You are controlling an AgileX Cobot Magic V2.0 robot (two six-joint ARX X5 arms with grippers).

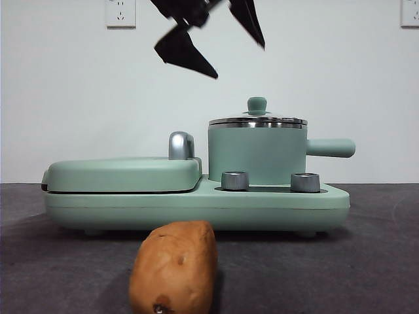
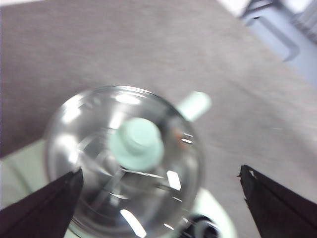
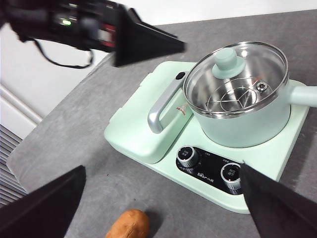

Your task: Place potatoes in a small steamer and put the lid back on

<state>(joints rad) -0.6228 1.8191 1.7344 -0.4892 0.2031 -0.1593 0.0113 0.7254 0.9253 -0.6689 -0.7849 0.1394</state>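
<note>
Potato (image 1: 174,267) flat on table, long axis toward cooker; left gripper (image 1: 219,46) spread above lid (image 1: 257,120).

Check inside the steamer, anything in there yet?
Through the glass lid, the small steamer holds only a wire rack. The potato lies on the table. Under the rack is hidden.

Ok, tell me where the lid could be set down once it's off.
Bare grey table lies beside the griddle cover, and more between the potato and the control knobs. The lid is on the small steamer. The open left gripper crowds the space above it; the right gripper, open, hangs over the table.
</note>
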